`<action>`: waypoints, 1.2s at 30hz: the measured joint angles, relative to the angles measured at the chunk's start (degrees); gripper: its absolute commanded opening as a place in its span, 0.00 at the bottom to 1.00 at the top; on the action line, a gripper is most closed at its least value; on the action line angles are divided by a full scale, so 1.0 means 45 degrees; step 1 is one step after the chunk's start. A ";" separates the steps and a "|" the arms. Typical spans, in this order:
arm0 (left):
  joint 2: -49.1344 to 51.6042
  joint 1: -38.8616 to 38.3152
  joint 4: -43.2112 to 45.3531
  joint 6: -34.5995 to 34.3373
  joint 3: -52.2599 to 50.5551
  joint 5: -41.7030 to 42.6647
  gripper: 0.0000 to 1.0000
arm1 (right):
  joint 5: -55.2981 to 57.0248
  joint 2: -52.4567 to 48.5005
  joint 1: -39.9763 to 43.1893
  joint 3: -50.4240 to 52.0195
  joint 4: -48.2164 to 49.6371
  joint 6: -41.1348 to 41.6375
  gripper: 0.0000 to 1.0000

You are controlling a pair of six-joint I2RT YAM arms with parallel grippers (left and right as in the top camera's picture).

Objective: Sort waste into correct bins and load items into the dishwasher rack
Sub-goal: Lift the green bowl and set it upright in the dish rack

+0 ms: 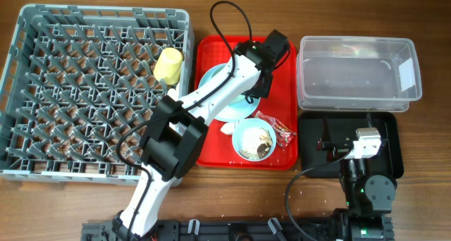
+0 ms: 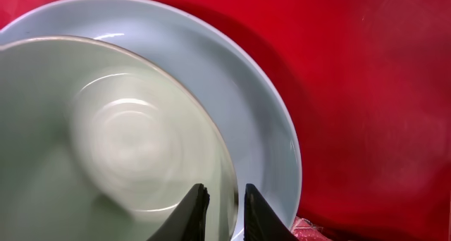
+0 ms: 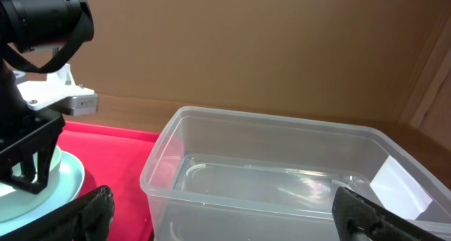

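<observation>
Pinching the bowl (image 2: pixel 106 142) by its rim on the plate (image 2: pixel 261 114) in the red tray (image 2: pixel 366 93) is the left hand (image 2: pixel 224 193), right hand (image 3: pixel 229 220) spread above the black tray (image 1: pixel 392 163), wooden desk (image 1: pixel 232 199) beneath.

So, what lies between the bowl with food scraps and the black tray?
The overhead view shows the shiny red snack wrapper there, on the red serving tray beside the bowl, near its edge facing the black tray.
</observation>
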State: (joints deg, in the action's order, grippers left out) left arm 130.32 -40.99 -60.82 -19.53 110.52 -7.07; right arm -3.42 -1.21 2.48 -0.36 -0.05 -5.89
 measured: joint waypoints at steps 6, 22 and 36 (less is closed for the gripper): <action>0.0000 0.0000 -0.0092 -0.0039 0.0000 0.0000 0.14 | 0.0000 0.0000 0.0000 0.0000 0.0000 0.0000 1.00; -0.0389 0.0291 -0.0724 -0.0219 0.0170 -0.0024 0.04 | 0.0000 0.0000 0.0000 0.0000 0.0000 0.0000 1.00; -0.6241 1.0069 -0.7854 0.7859 -0.0937 1.3619 0.04 | 0.0000 0.0000 0.0000 0.0000 0.0005 0.0000 1.00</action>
State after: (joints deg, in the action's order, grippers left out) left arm 102.24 4.32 -96.16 15.84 106.30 54.22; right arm -3.42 -1.21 2.48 -0.36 -0.03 -5.89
